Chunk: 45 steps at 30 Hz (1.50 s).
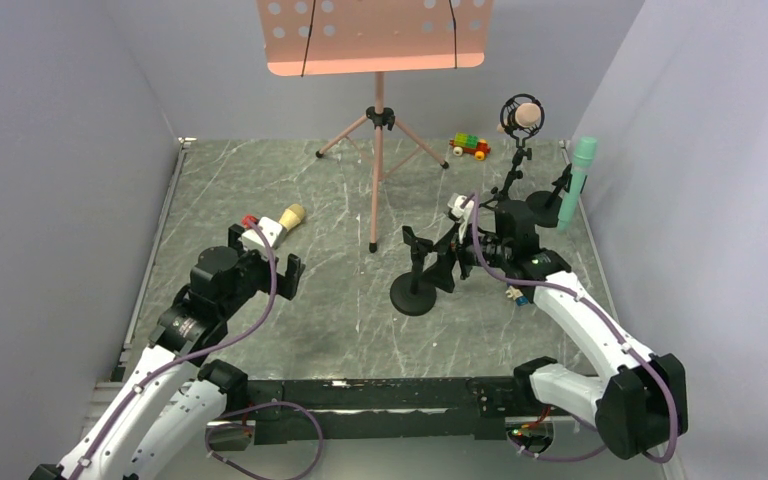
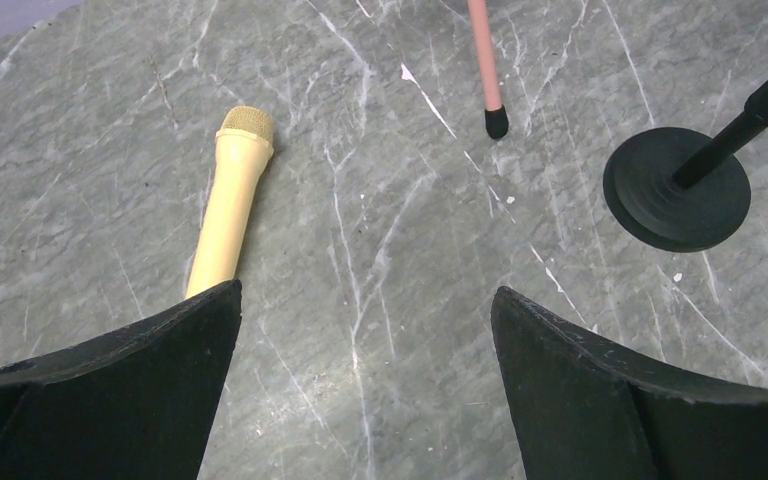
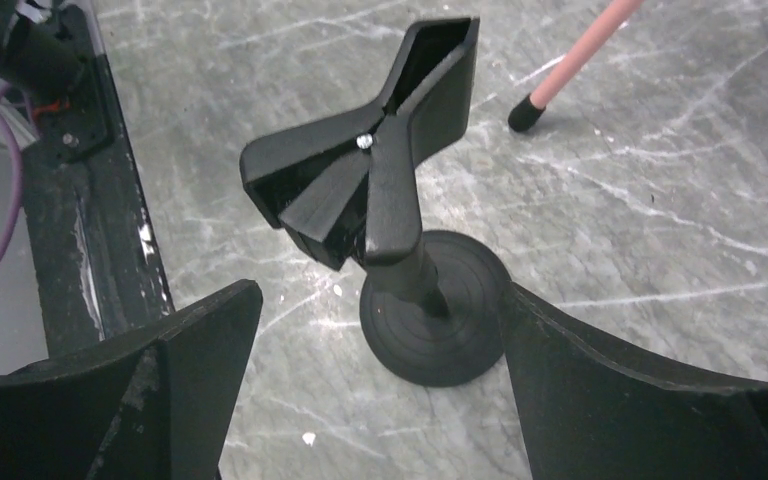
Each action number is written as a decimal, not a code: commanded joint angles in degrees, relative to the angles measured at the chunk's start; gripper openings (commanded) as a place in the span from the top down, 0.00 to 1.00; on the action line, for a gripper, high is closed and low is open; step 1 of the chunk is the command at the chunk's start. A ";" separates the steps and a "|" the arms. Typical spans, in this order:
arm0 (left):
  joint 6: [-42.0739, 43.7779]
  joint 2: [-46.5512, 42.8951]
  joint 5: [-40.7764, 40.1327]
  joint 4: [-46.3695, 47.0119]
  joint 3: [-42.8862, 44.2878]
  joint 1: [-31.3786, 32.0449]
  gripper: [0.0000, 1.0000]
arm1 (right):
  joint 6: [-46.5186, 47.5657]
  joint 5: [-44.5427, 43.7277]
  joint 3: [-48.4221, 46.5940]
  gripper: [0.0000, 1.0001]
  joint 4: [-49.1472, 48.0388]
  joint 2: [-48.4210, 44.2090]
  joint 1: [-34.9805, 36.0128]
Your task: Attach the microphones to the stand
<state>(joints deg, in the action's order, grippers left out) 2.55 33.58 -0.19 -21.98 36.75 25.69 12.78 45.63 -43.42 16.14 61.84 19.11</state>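
At the lower left of the top view, the left gripper (image 1: 263, 257) is held well above the grey marble table (image 1: 340, 320) with its jaws spread wide, and nothing is gripped between them. In the left wrist view, the same gripper (image 2: 365, 380) is seen wide open over bare table. The pale yellow microphone (image 2: 228, 205) is laid flat at the upper left of that view, its head pointed away and its tail end hidden behind the left finger (image 2: 110, 400); contact cannot be told. In the top view this microphone (image 1: 282, 222) lies just beyond the left gripper. At centre, a pink music stand (image 1: 375, 35) is set on its tripod. Right of centre, the right gripper (image 1: 447, 255) is brought beside a black clip stand (image 1: 415, 275). In the right wrist view its jaws (image 3: 380, 380) are opened wide, and the stand's empty clip (image 3: 370, 170) is framed between them, not clamped. At the upper right, the salmon pink microphone (image 1: 523, 117) is seated in a ring mount, and the teal green microphone (image 1: 577, 180) is held upright at the right wall. A toy car (image 1: 470, 146) is seen to the left of them.
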 commanded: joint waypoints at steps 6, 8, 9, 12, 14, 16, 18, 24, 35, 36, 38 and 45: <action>0.03 -0.48 0.36 1.80 -0.32 -0.21 0.01 | -2.67 4.22 4.86 0.12 -18.43 2.78 1.78; 0.08 -0.62 0.36 1.76 -0.36 -0.20 0.01 | -2.94 3.30 5.99 0.16 -20.54 3.25 1.82; 0.09 -0.56 0.36 1.76 -0.37 -0.23 0.01 | -3.22 2.87 6.58 0.18 -21.86 3.22 1.86; 0.09 -0.32 0.36 1.74 -0.37 -0.22 0.01 | -3.69 1.88 8.03 0.27 -24.65 3.31 1.89; 0.09 -0.07 0.36 1.60 -0.28 -0.21 0.01 | -3.38 1.12 7.92 0.37 -24.72 3.48 1.82; 0.17 0.19 0.36 1.59 -0.22 -0.20 0.01 | -3.68 0.51 7.91 0.45 -25.41 3.46 1.87; 0.11 0.24 0.36 1.50 -0.19 -0.20 0.01 | -4.38 0.44 7.95 0.50 -26.78 3.67 1.81; 0.00 -0.27 0.36 1.59 -0.44 -0.21 0.01 | -3.00 1.23 7.70 0.69 -27.19 4.34 1.89; 0.28 0.28 0.36 1.47 -0.35 -0.21 0.01 | 19.94 12.92 0.27 0.90 -6.12 4.82 -4.76; 0.31 0.26 0.36 1.49 -0.36 -0.25 0.01 | 24.53 15.68 -1.54 0.90 -1.79 5.84 -5.89; 0.28 0.25 0.36 1.50 -0.37 -0.21 0.01 | 36.04 18.69 -6.66 0.90 10.59 9.09 -7.41; 0.30 0.78 0.36 1.37 -0.26 -0.25 0.01 | 83.15 23.79 -26.82 0.90 63.70 29.40 -10.12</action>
<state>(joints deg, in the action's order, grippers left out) 2.52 34.11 -0.03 -21.96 36.73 25.69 60.58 63.09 -61.95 43.70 83.07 10.09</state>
